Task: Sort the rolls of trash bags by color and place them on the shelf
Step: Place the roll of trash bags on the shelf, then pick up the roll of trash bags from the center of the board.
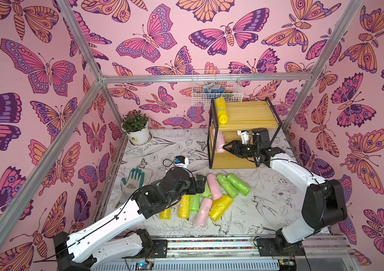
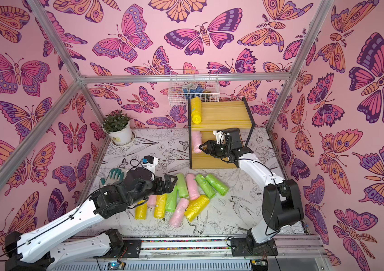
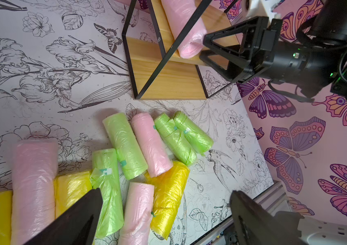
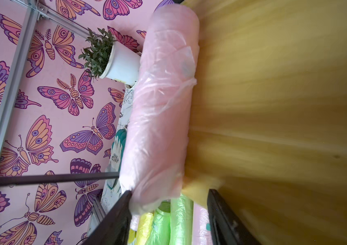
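We see the shelf [image 1: 247,112], pale wooden boards in a thin black frame, standing at the back of the table [image 1: 268,204], whose white cover carries inked flowers and birds. 1 crinkly yellow roll [image 1: 221,110] lies on the top board and 1 soft pink roll [image 1: 219,140] on the middle board. The right gripper [image 1: 226,147] stands parted at that pink roll's end; 1 finger [image 4: 121,212] perhaps touches the film. The left gripper [image 3: 166,192] hangs wide open above 10 loose rolls [image 3: 151,144], short cylinders in pink, green and yellow. Pink butterfly paper covers the walls [image 1: 162,35].
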Controlling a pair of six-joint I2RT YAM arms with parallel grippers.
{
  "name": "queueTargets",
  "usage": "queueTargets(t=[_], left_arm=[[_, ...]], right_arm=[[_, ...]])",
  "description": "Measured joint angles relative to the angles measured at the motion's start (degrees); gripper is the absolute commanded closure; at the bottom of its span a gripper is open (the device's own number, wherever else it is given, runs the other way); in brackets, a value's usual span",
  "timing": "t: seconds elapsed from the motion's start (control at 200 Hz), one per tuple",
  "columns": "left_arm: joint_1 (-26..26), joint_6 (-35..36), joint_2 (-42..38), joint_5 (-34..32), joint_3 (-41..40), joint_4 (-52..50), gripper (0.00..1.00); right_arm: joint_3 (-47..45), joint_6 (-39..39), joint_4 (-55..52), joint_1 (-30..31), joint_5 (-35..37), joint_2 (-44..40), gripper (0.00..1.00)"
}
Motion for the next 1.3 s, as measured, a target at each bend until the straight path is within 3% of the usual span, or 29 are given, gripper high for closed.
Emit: queueTargets(t=[0.441,0.756,0.891,0.981,1.302], left_arm=[[0.00,-0.02,0.22,0.39,0.00,0.00,0.00],[0.00,-0.11,1.75,1.01,0.00,0.02,0.00],[0.00,-0.31,2.27,1.73,-0.13,0.07,0.00],[0.00,-0.44,2.54,1.88,-0.26,0.22,0.00],[0.00,-1.14,3.08,1.99,-1.49,0.90,0.00]], right_arm=[[-10.32,-3.39,-5.99,0.00,1.99,-13.14,0.38],[-23.58,-5.88,-11.21,0.02,8.68,-25.20,0.37],[-28.57,-5.90,-13.09,0.00,13.00,-26.34,0.35],[-29.94,-6.29,-14.88,0.00,15.54,-26.29,0.23],[-27.67,-12.35,-20.37,0.00,22.64,-22.84,0.22]])
